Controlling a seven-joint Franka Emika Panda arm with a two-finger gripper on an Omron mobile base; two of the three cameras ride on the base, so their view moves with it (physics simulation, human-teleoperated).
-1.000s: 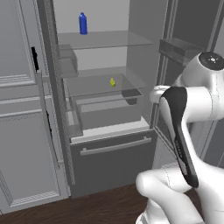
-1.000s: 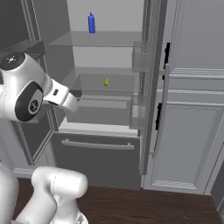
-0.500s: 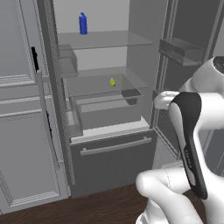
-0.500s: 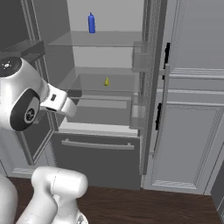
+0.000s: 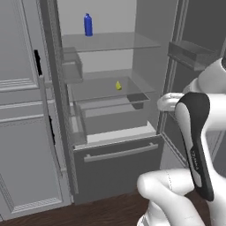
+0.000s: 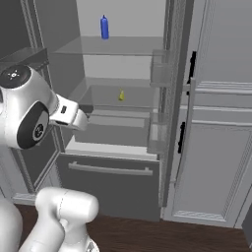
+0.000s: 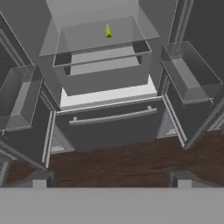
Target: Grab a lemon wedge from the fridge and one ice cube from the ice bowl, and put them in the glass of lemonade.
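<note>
I see fridge (image 5: 119, 167) open, lemon wedge (image 7: 107, 30) on its middle clear shelf, blue bottle (image 5: 88, 24) on shelf above. Fingers (image 7: 111, 179) spread wide, empty, short of fridge drawer.

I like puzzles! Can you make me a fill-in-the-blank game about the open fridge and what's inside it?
1. The fridge doors are ____.
2. The lemon wedge sits on a clear shelf, ____ the shelf with the blue bottle.
3. The color of the lemon wedge is ____.
4. The gripper has its fingers spread ____, holding nothing.

Missing words: open; below; yellow; open
</note>
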